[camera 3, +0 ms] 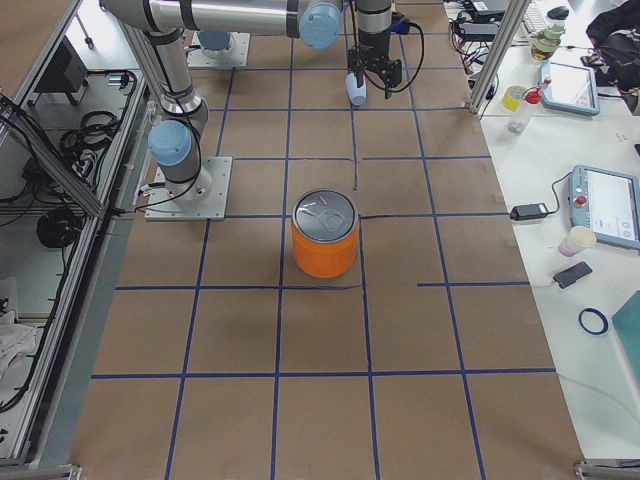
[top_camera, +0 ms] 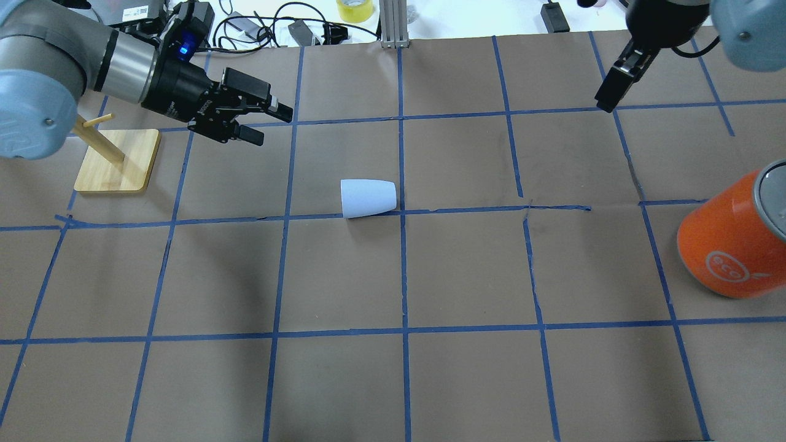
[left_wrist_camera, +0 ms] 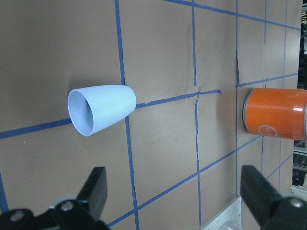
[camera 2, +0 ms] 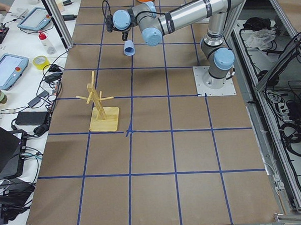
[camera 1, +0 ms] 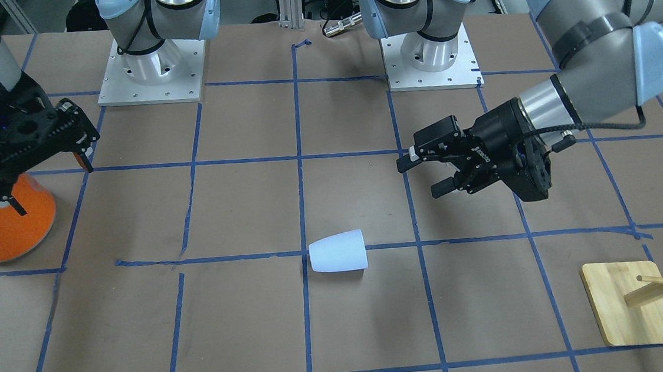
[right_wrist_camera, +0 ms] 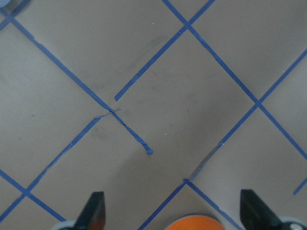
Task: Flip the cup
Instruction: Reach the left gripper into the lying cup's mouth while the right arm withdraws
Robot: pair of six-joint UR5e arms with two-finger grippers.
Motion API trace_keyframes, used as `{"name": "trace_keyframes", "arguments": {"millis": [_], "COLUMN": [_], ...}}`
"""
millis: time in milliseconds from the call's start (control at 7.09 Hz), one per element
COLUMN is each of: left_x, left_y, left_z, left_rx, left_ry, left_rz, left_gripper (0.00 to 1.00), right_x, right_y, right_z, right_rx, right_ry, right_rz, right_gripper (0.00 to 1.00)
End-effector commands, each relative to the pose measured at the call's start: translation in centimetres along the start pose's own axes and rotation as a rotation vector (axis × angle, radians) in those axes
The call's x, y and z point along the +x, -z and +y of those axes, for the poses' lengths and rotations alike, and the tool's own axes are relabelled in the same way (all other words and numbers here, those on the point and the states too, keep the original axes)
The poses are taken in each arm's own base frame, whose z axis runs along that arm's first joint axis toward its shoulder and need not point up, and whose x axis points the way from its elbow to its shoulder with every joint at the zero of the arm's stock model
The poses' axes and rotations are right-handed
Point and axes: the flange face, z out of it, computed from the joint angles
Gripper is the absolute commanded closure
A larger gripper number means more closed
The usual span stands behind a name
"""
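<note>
- The cup (top_camera: 368, 197) lies on its side near the centre of the tabletop (top_camera: 393, 380), resting against a blue tape line (top_camera: 466, 210).
- In the overhead view its long axis runs left to right, with the open mouth at the left and the narrower base at the right.
- The left gripper (top_camera: 269, 126) hovers up and to the left of the cup, apart from it. Its fingers (top_camera: 279, 112) are spread wide and hold nothing. Its wrist view looks partly into the open mouth.
- The right gripper (right_wrist_camera: 171, 194) hangs at the overhead view's upper right, well apart from the cup. Its fingers are wide and empty, near the orange container (top_camera: 731, 245).
- Treat the left arm as the nearer one. You should expect an approach from the mouth end, with the fingers set across the cup's axis.
</note>
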Motion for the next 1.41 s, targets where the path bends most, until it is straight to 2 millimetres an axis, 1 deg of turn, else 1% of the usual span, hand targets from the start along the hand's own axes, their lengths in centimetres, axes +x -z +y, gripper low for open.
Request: {"name": "trace_keyframes", "arguments": {"millis": [0,141,282,423,564,705,846,987,1128,1269], "left_x": [-4.1,-5.5,-6.5,-8.2,-9.8,-11.4,-12.8,-13.4,-13.9,-14.2], "left_y": [-3.1,-5.0,-6.0,-7.1,-8.3,-9.5,-10.7,-11.3,-12.2,-12.7], "left_z": [-0.2,-0.6,-1.3,-2.2,-3.1,-3.1,-3.0,-2.6,-1.9,-1.4], "left_rx": [-0.034,-0.004,0.021,0.050,0.086,0.074,0.052,0.020,0.001,-0.008], "left_ry": [-0.050,-0.051,-0.092,-0.126,-0.135,-0.110,-0.068,0.043,0.121,0.153], "left_rz": [0.072,0.176,0.232,0.248,0.279,0.293,0.300,0.303,0.318,0.325], "left_gripper": [0.00,0.00,0.00,0.00,0.00,0.00,0.00,0.00,0.05,0.07], "right_x": [-0.2,-0.7,-1.1,-1.4,-2.4,-4.2,-4.7,-4.8,-4.8,-4.8], "right_y": [1.6,2.2,2.5,3.1,3.8,3.8,3.7,3.4,3.3,3.2], "right_z": [0.9,0.8,0.5,0.6,0.4,-0.8,-1.5,-1.6,-1.7,-1.6], "right_rx": [0.029,0.060,0.084,0.093,0.102,0.101,0.102,0.095,0.091,0.087], "right_ry": [-0.363,-0.483,-0.627,-0.774,-0.889,-0.956,-0.965,-0.962,-0.961,-0.959], "right_rz": [0.004,-0.023,-0.064,-0.073,-0.086,-0.105,-0.110,-0.115,-0.116,-0.115], "right_gripper": [0.00,0.00,0.00,0.00,0.00,0.00,0.00,0.00,0.00,0.00]}}
